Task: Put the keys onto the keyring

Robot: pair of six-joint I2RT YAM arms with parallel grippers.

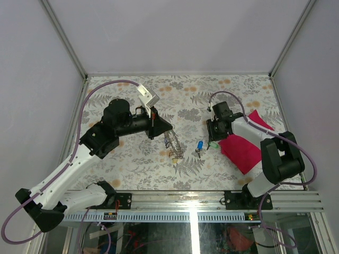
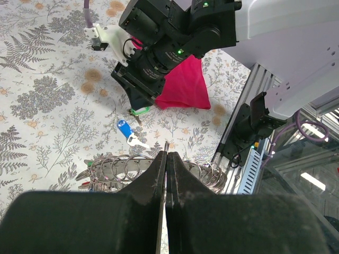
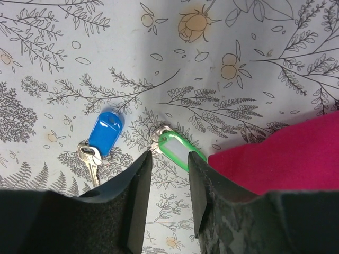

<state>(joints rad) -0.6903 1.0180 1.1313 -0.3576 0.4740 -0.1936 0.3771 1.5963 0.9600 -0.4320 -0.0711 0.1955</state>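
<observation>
Black fingers of the right gripper (image 3: pixel 169 159) fill the bottom of its wrist view, set a narrow gap apart and holding nothing. Just past their tips lies the green key (image 3: pixel 179 150), its tag slanting across the mouth of the gap and its small metal loop at the upper left end. To the left of it, close but apart, the blue key (image 3: pixel 105 133) lies flat with its silver blade pointing back toward the left finger. The red cloth (image 3: pixel 280 153) lies to the right, its corner just beside the green tag.

From the left wrist camera, the left gripper (image 2: pixel 166 157) has its fingers pressed together, and a thin sliver of metal sticks out at the tips: the keyring (image 2: pixel 119 168), pinched edge-on. Its bundle of small rings and keys hangs in the air, spread to both sides just beyond the fingertips. Farther out lie both loose keys, then the right arm and the cloth.

From above, the keyring hangs from the left gripper over the table's middle, with both loose keys off it, between it and the cloth.
</observation>
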